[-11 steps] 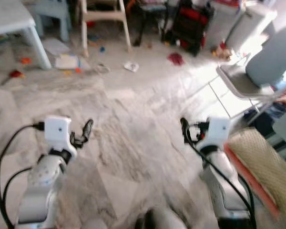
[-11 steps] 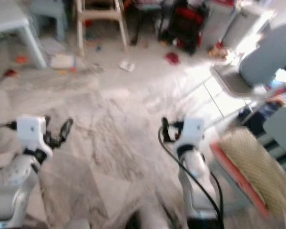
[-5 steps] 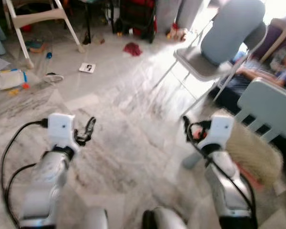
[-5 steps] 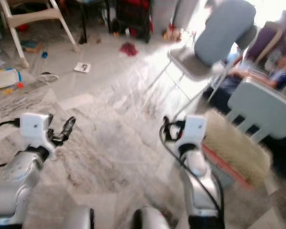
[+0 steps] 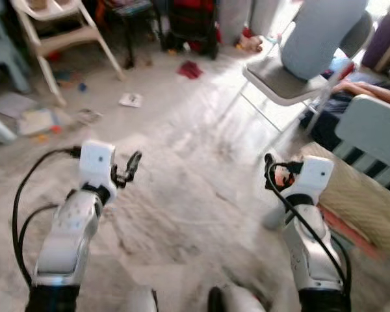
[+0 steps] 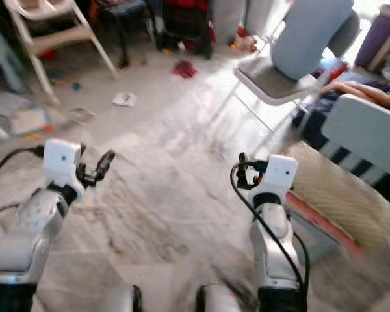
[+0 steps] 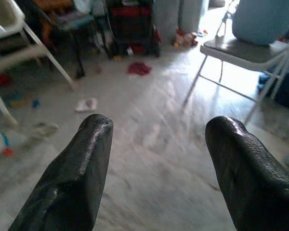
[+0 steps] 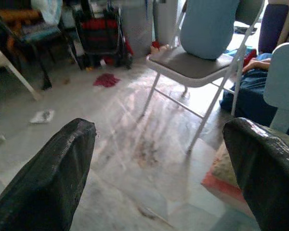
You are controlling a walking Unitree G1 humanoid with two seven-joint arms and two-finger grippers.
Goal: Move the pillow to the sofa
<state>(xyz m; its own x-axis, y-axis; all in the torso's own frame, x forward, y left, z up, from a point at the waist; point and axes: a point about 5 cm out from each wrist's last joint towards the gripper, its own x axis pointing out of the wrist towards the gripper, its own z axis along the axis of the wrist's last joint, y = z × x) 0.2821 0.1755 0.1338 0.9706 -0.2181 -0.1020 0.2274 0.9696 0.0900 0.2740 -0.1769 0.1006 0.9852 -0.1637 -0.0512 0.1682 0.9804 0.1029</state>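
The pillow point(image 5: 359, 203) is beige and woven with an orange-red edge. It lies on the seat of a small pale-blue chair point(image 5: 376, 133) at the right, close beside my right arm. My right gripper point(image 5: 271, 170) is held up in front of me, just left of the pillow, open and holding nothing. In the right wrist view its fingers point(image 8: 48, 178) stand wide apart, with a corner of the pillow point(image 8: 225, 169) by one of them. My left gripper point(image 5: 131, 166) is raised over the marble floor, also open and holding nothing, its fingers point(image 7: 72, 178) well apart.
A folding chair point(image 5: 292, 71) with a grey-blue cushion against its back stands ahead to the right. A person's arm point(image 5: 370, 90) rests behind it. A white high chair point(image 5: 52, 39), a dark red-and-black stroller point(image 5: 192, 26) and scattered toys and papers point(image 5: 131, 99) lie further back.
The camera swung right across the room and then slightly back, bringing the folding chair and small blue chair into view. Both arms have moved and turned but stay raised, grippers open.
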